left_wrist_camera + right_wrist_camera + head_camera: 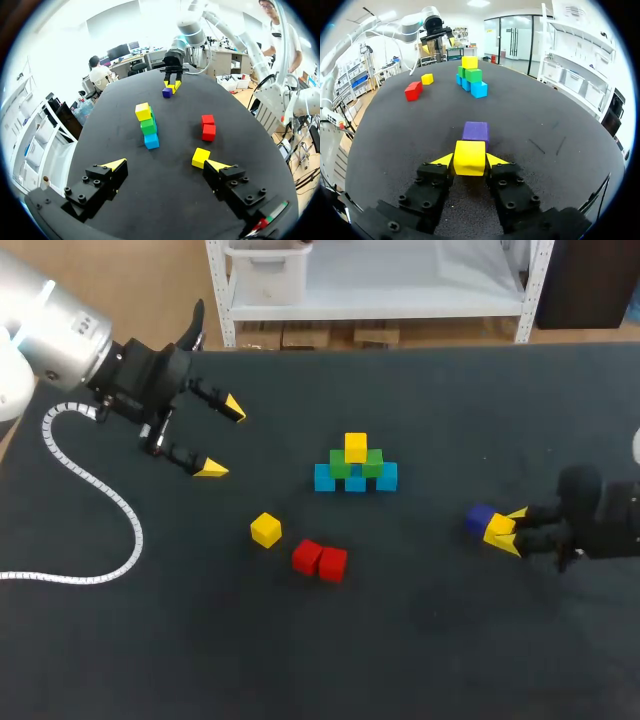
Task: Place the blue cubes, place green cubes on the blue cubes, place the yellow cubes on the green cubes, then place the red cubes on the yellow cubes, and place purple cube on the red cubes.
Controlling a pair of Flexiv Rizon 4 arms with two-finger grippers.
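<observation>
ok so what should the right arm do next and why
Probably lift the right tool straight up before heading for the stack. It is shut on a yellow cube low over the table, and the purple cube sits right ahead of it, so pushing forward could shove that cube. The green cubes carry only one stacked yellow cube.

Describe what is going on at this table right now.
Two robot arms are building a cube pyramid. Three blue cubes carry two green cubes, with the top yellow cube above them. The right gripper is shut on the held yellow cube, beside the purple cube. The left gripper hangs open off to one side. A loose yellow cube and two red cubes lie on the table.
</observation>
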